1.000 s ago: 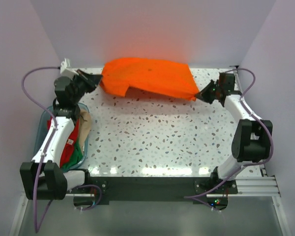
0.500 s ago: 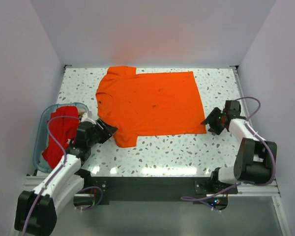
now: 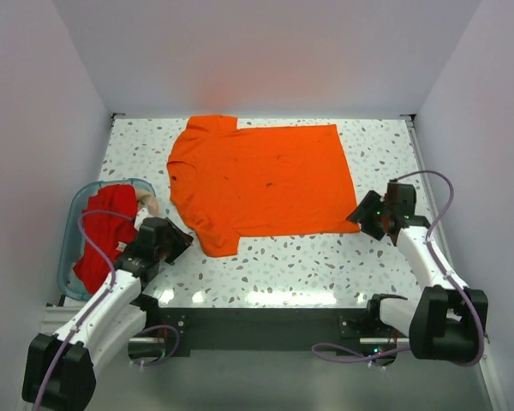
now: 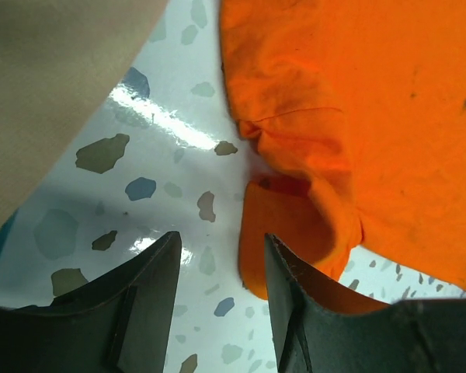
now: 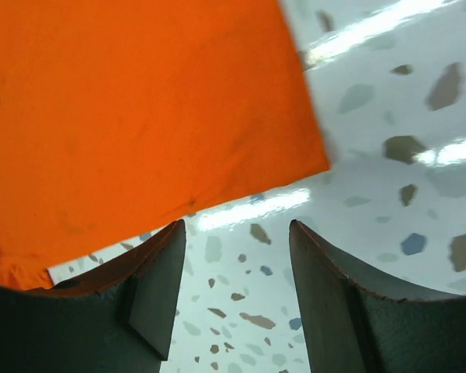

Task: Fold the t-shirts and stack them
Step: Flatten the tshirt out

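Looking down from the top view, the orange t-shirt [image 3: 261, 180] now lies spread flat across the far middle of the table [image 3: 308, 265], neck to the left. A second ago it hung stretched out in the air, pinched at each end by the two arms. Both have since let go and drawn back toward the near side. The left gripper [image 3: 178, 242] sits just beside the near sleeve, and the right gripper [image 3: 364, 214] is at the shirt's near right corner. A red t-shirt [image 3: 103, 231] waits in the tub [image 3: 73, 223] on the left.

From the left wrist, the left gripper's [image 4: 217, 249] jaws stand partly apart with only speckled tabletop between them. The sleeve [image 4: 295, 225] lies curled just ahead, and beige cloth [image 4: 46, 78] fills the upper left.

From the right wrist, the right gripper [image 5: 237, 233] is likewise parted and empty, with the shirt's corner [image 5: 295, 155] just beyond its tips.

Spreading looks finished. Folding has not begun, and the curled sleeve may need flattening first.
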`<action>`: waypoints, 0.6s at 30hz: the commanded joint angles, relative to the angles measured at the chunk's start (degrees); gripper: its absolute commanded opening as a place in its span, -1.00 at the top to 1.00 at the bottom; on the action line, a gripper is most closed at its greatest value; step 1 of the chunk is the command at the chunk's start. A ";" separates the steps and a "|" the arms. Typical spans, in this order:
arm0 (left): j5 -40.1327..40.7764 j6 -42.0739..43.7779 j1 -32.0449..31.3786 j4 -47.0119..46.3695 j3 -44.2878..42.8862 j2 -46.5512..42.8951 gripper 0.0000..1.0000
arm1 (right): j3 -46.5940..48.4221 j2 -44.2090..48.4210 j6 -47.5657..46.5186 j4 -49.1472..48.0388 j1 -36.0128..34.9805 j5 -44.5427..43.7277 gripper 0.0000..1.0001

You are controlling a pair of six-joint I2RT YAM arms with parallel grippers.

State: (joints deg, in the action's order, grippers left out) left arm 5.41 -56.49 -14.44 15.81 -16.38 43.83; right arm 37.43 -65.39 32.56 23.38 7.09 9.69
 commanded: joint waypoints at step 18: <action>11.90 5.07 -2.79 4.30 -14.19 2.31 0.07 | 21.35 -28.26 7.17 -8.53 -65.44 -31.39 -0.05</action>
State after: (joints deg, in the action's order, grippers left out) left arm 12.69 -54.26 -17.02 17.10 -25.69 46.61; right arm 51.33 -86.80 39.44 16.23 -53.32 -11.14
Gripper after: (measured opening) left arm 0.451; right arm 0.530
